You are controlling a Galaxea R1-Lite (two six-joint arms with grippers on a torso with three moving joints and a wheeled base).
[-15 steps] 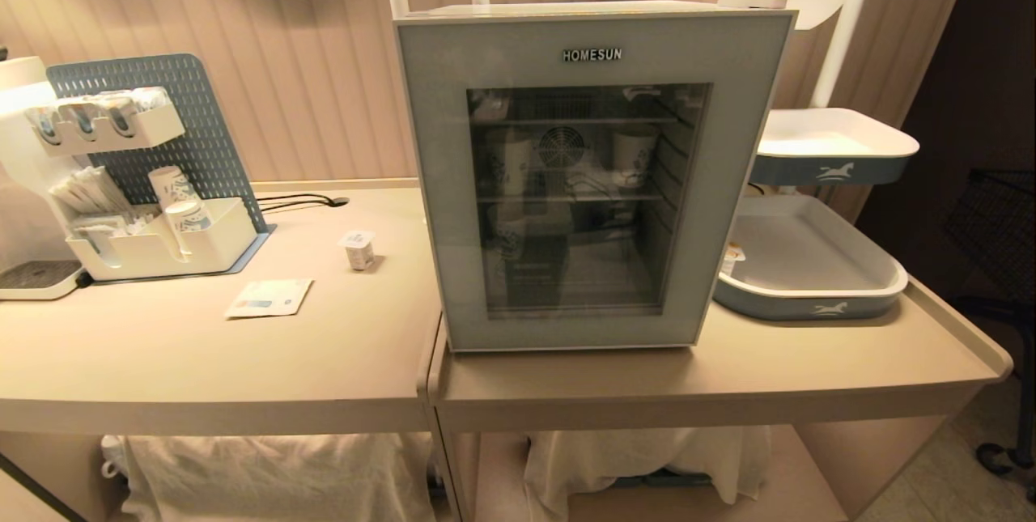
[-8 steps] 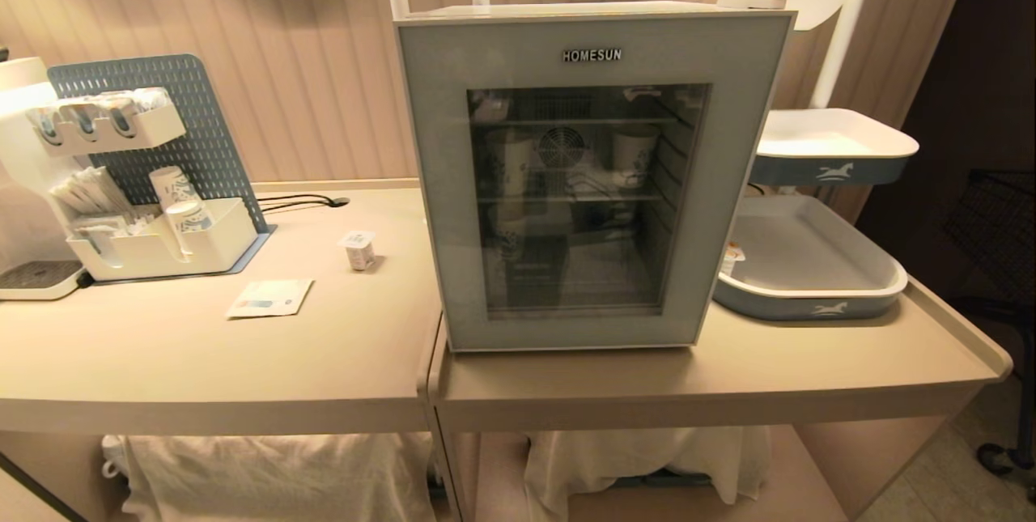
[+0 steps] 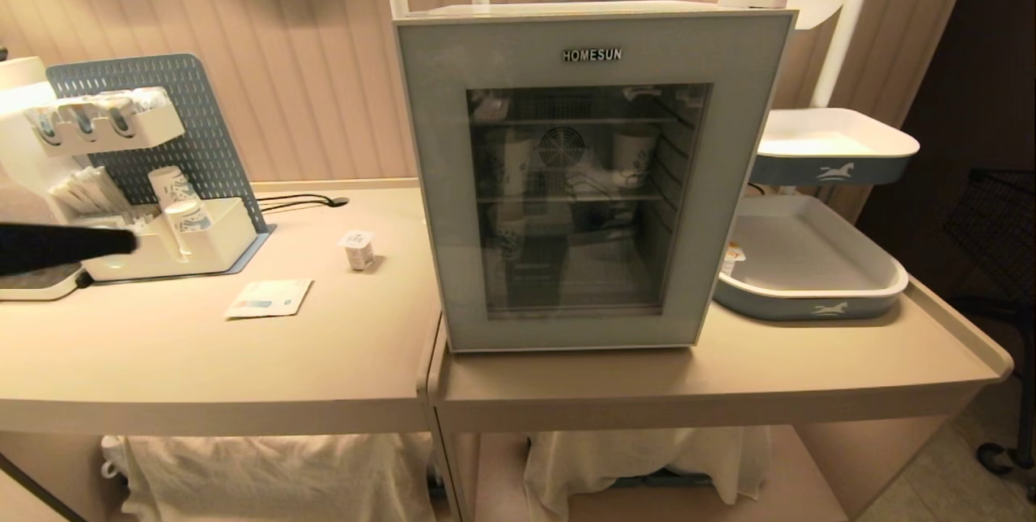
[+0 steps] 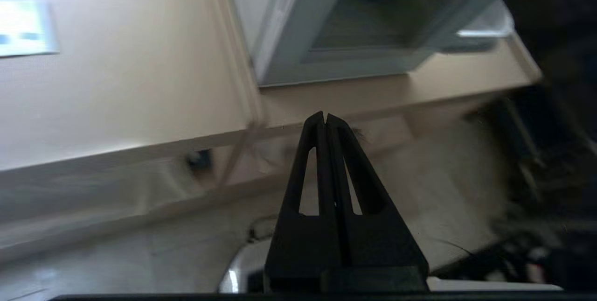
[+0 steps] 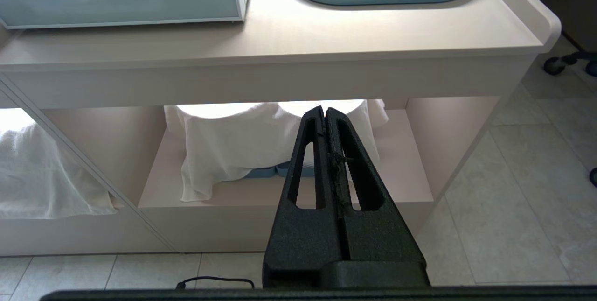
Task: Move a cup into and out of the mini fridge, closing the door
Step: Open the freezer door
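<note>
Reading labels first: "HOMESUN" is printed along the top of the door [image 3: 584, 182], which sits flush on the mini fridge [image 3: 595, 10]. White horse emblems mark the two blue-sided trays [image 3: 809, 295] at 3 o'clock of the fridge. A printed card [image 3: 269, 298] lies on the counter [image 3: 243, 360]; its text is too small to read.

The cup [image 3: 357, 250] stands upright on the counter at 9 o'clock of the fridge, apart from it and beyond the card.

Head view: the left gripper [image 3: 121, 242] enters as a dark bar from the left edge, in front of the white organiser [image 3: 202, 239] holding paper cups. Through the glass, taller printed paper cups show on the wire shelves.

Left wrist view only: fingers [image 4: 313, 151] pressed together, nothing between them, pointing toward the counter's front edge below the fridge corner; much is blurred.

Right wrist view only: the right gripper [image 5: 325, 110] hangs low before the counter, fingers pressed together, empty, with a white cloth [image 5: 233, 147] on the lower shelf and tiled floor [image 5: 513, 207] beyond.
</note>
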